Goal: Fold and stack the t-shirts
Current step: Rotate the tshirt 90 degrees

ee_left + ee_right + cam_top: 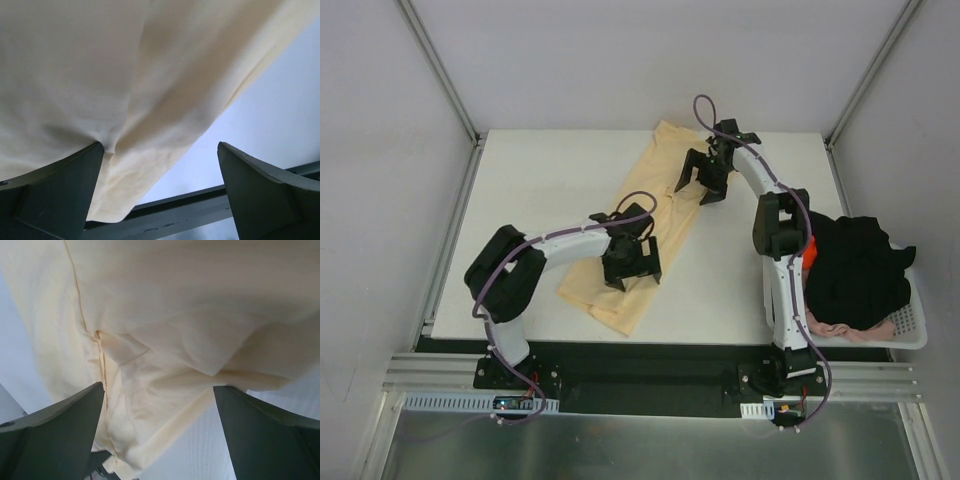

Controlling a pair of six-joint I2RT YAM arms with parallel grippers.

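A pale peach-yellow t-shirt point(640, 235) lies folded in a long diagonal strip on the white table point(540, 200). My left gripper point(632, 275) hovers open over its near end; in the left wrist view the cloth point(100, 75) fills much of the frame, with one finger point(55, 195) over it. My right gripper point(700, 180) is open over the shirt's far part; the right wrist view shows the cloth point(175, 340) with a sleeve seam between the fingers. A black shirt point(855, 270), an orange shirt point(809, 252) and a pinkish shirt point(850, 328) lie in the basket.
A white lattice basket point(912, 330) stands at the table's right edge beside the right arm. Metal frame posts rise at the back corners. A dark rail runs along the near table edge point(200, 205).
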